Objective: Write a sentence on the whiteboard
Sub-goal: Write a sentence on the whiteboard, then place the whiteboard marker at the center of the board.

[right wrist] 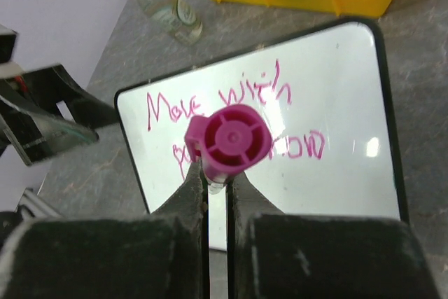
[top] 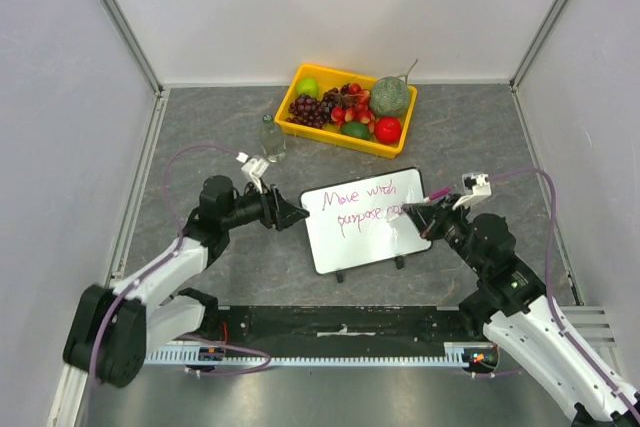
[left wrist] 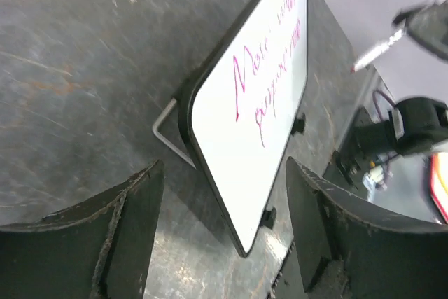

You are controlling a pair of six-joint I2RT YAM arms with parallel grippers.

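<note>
One yellow tray (top: 288, 102) behind the whiteboard (top: 370, 242) holds fruit (top: 390, 96).

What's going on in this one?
Two arms are working at a whiteboard. The right gripper is shut on a magenta marker, poised by the end of the sentence, which reads roughly "Move with purpose now" over two lines. The left gripper sits open at the board's left edge, holding nothing. A yellow fruit tray and a bottle stand behind.
</note>
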